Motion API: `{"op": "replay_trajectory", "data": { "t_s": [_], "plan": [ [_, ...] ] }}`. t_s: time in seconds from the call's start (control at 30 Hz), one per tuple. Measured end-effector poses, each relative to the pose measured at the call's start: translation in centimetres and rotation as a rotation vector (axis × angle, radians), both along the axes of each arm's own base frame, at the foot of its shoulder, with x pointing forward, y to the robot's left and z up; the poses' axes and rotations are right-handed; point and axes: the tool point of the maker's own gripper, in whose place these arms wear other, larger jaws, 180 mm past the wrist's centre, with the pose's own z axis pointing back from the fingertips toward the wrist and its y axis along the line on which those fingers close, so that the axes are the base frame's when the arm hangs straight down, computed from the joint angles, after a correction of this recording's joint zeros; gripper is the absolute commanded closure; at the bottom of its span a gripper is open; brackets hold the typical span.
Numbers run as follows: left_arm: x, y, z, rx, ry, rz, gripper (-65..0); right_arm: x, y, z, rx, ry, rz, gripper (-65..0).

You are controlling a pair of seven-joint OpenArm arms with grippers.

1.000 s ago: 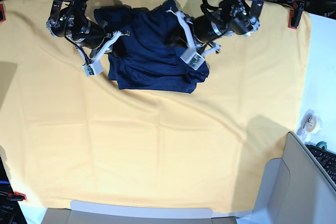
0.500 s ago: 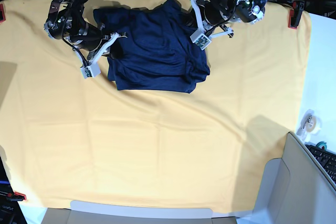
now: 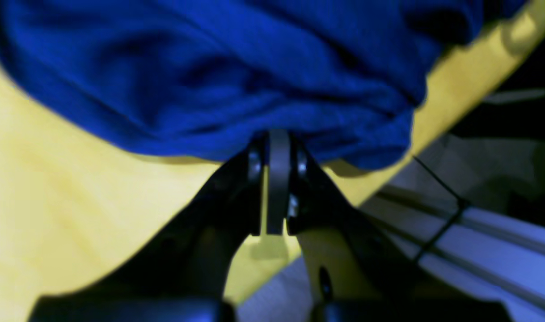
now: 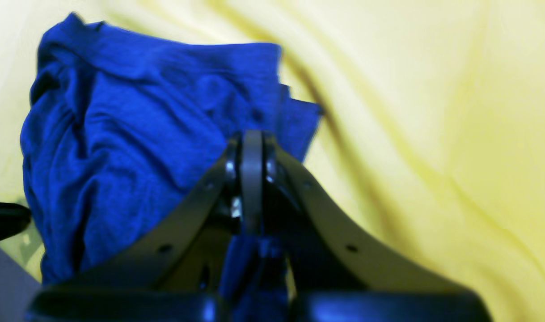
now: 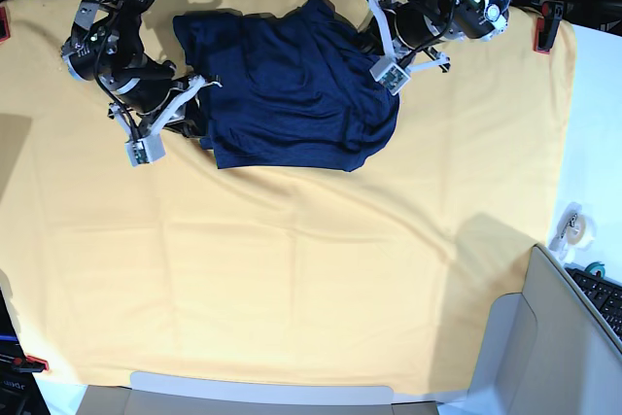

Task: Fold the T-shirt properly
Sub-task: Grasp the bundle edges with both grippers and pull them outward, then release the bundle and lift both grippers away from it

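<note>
— At the far edge of the cloth (image 5: 292, 269), where's the shirt (image 5: 287, 94)?
— Bunched there, between the two arms, not flat.
— Grippers?
— Left gripper (image 3: 279, 138) is clamped shut, its tip at the shirt's right edge; a pinch looks likely, but I can't be sure. Right gripper (image 4: 252, 143) is closed too, with blue fabric below its jaws.
— So which step?
— Spreading it out, I'd judge; no fold made.
— Next?
— Probably drawing the two edges apart until the shirt lies flat.
</note>
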Motion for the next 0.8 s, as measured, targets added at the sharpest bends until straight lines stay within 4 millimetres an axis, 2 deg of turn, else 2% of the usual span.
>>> {"op": "replay_trajectory", "data": {
  "t_s": [0.1, 0.2, 0.3, 0.43, 0.57, 0.67, 0.73, 0.8],
  "plan": [
    [0.7, 0.9, 0.3, 0.008, -0.016, 0.035, 0.0, 0.0, -0.7, 1.6, 0.120, -0.050, -0.035, 0.0],
    [1.6, -0.3, 1.2, -0.053, -0.057, 0.075, 0.0, -0.6, 0.4, 3.0, 0.274, -0.090, -0.022, 0.0],
    [1.5, -2.6, 1.9, -0.135, -0.048, 0.077, 0.0, -2.7, 1.0, 1.1, 0.303, -0.005, -0.014, 0.0],
    [-0.2, -6.4, 3.0, -0.283, 0.011, 0.011, 0.0, -4.6, 1.8, -0.4, 0.303, 0.074, 0.014, 0.0],
    [-1.8, -8.7, 3.3, -0.328, 0.048, -0.056, 0.0, -6.0, 1.8, -1.6, 0.310, 0.130, 0.013, 0.0],
    [-2.6, -9.4, 2.4, -0.331, 0.085, -0.070, 0.0, -6.9, 1.8, -4.5, 0.351, 0.222, -0.014, 0.0],
    [-2.8, -9.1, 1.5, -0.318, 0.110, -0.061, 0.0, -7.9, 2.8, -6.7, 0.395, 0.307, 0.000, 0.0],
    [-3.0, -8.6, 0.4, -0.295, 0.134, -0.052, 0.0, -7.9, 3.7, -7.5, 0.452, 0.328, 0.011, 0.0]
  ]
}}
